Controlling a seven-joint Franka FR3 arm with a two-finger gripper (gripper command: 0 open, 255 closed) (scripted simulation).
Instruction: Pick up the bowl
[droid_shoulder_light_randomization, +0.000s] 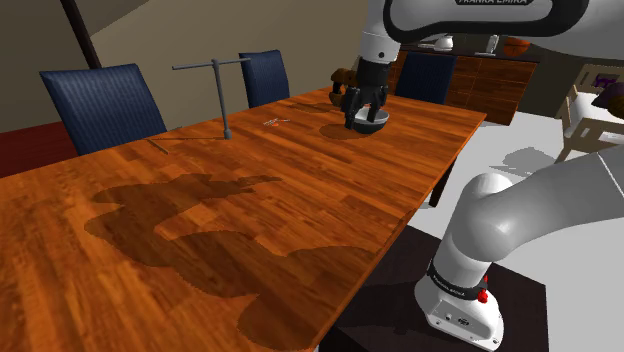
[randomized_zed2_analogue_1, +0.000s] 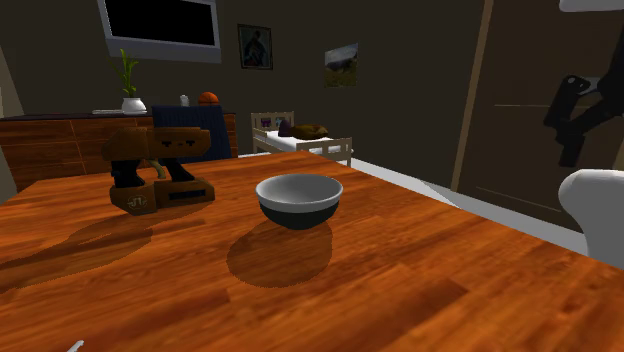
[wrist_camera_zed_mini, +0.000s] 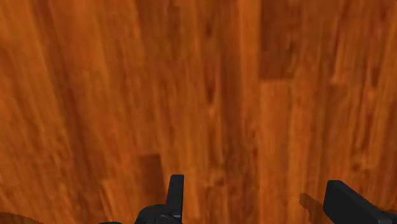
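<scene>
bowl (randomized_zed2_analogue_1: 299, 200) appears to rest upright on the wooden table (droid_shoulder_light_randomization: 200, 220), just right of a brown power tool (randomized_zed2_analogue_1: 160, 175) in the second exterior view, toward the table's far end from the stand. the gripper (wrist_camera_zed_mini: 254, 184) has its fingers spread, nothing between them. the wrist view looks onto bare wood, so you are probably not over the bowl, though the shoulder view overlaps the two. risk: descend here and you close on air or clip the rim, skidding the bowl toward the tool. the rounded wall could slip out of a shallow pinch, so straddle the rim.
</scene>
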